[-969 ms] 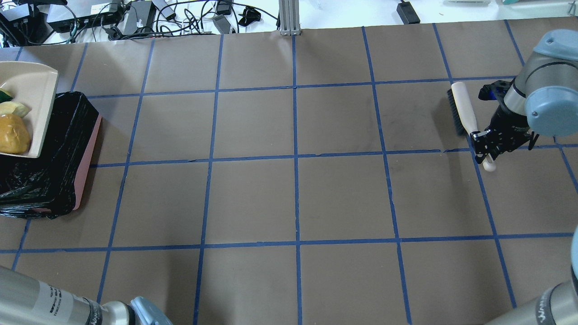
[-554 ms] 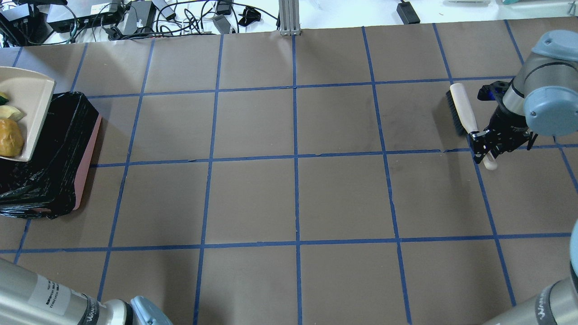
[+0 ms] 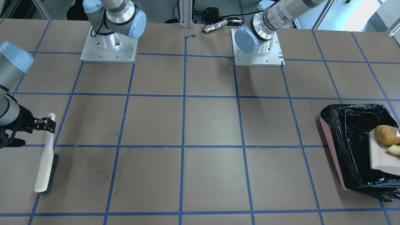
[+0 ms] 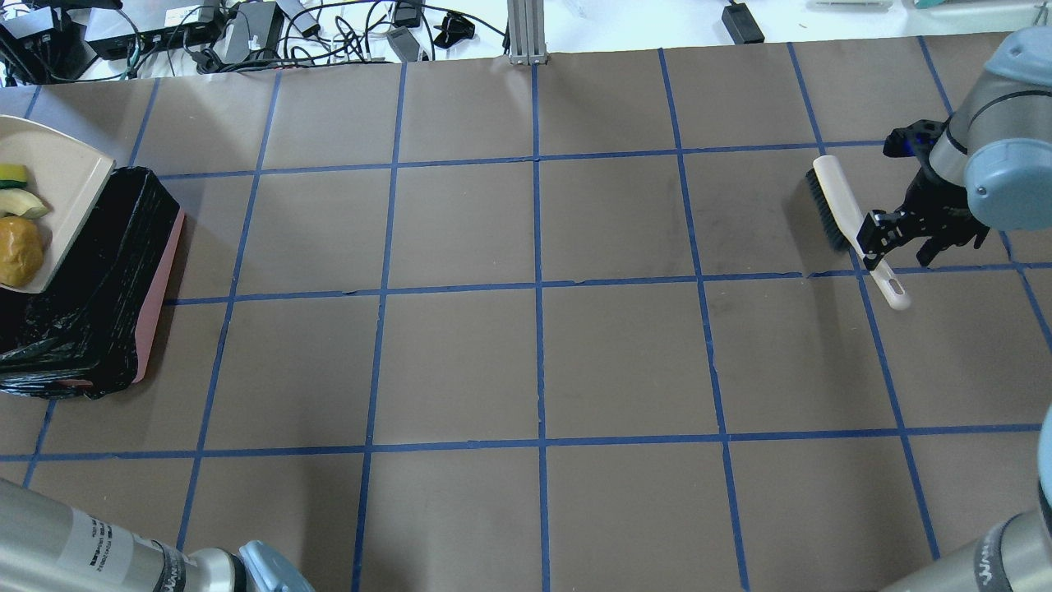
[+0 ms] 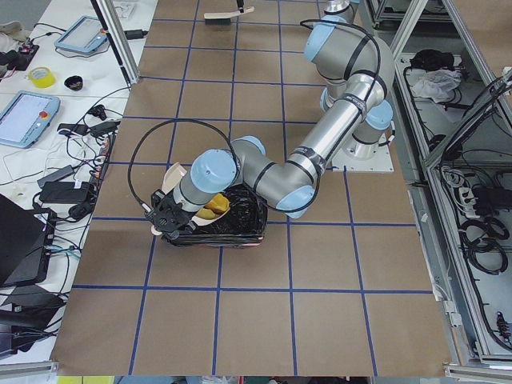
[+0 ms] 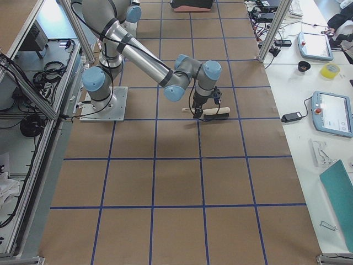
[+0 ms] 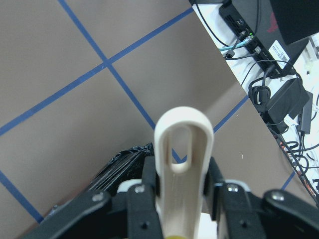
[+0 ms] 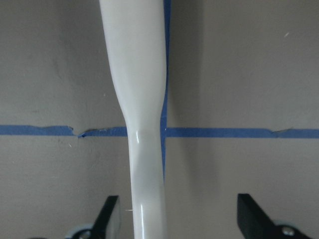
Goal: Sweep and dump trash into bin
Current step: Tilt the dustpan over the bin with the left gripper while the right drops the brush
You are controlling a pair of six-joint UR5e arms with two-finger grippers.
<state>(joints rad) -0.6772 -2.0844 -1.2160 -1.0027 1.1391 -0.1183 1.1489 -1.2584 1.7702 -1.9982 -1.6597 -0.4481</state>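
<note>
- Now, the left gripper is clamped tight on the dustpan handle, with dark fingers pressing it from both sides.
- The dustpan hangs over the far corner of the bin. The overhead frame cuts off the pan's outer part.
- In the pan sit the potato-like lump, a pale crescent and a yellow-and-green piece. All three are on the pan, not in the bin's black bag.
- The left wrist view and the left view show the grip itself; the front view shows just the pan, lump and pale crescent above the liner.
- Over at the other end, the right gripper is spread wide. Its fingers straddle the brush handle with a gap on each side, gripping nothing.
- The brush lies flat on the table, well apart from the bin.
</note>
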